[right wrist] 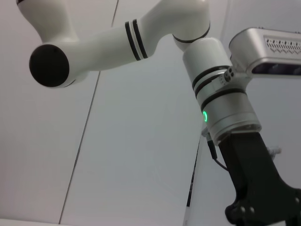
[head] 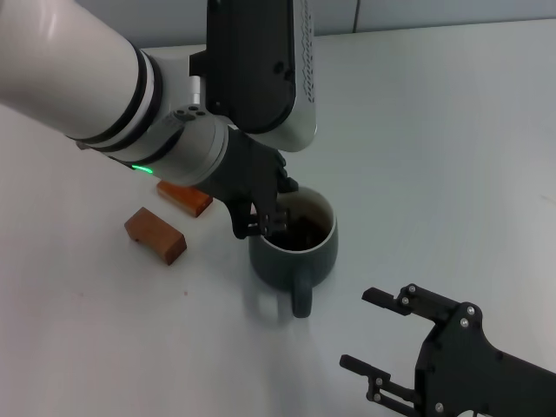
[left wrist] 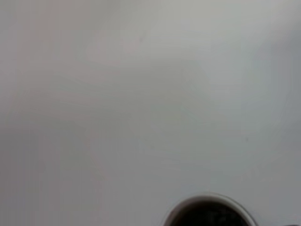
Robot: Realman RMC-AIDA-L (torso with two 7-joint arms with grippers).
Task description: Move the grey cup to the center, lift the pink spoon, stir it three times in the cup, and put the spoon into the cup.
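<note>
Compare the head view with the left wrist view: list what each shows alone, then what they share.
Only the head view shows the left gripper at the rim of the grey cup, the cup's handle, two brown wooden blocks beside it, and the right gripper low and apart from the cup. Only the left wrist view shows nothing of its own. Both show the cup's rim, its dark contents and the white table.

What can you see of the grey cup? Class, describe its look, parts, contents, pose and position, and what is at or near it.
The grey cup is a stout dark blue-grey mug, ceramic by its look, with a paler inner wall and one loop handle pointing toward the robot. It stands upright on the white table, holding dark brown liquid. The left gripper reaches down at its rim on the robot's left side; whether it touches the rim is unclear. Two brown wooden blocks lie apart on its left. The left wrist view shows just an arc of its rim.
</note>
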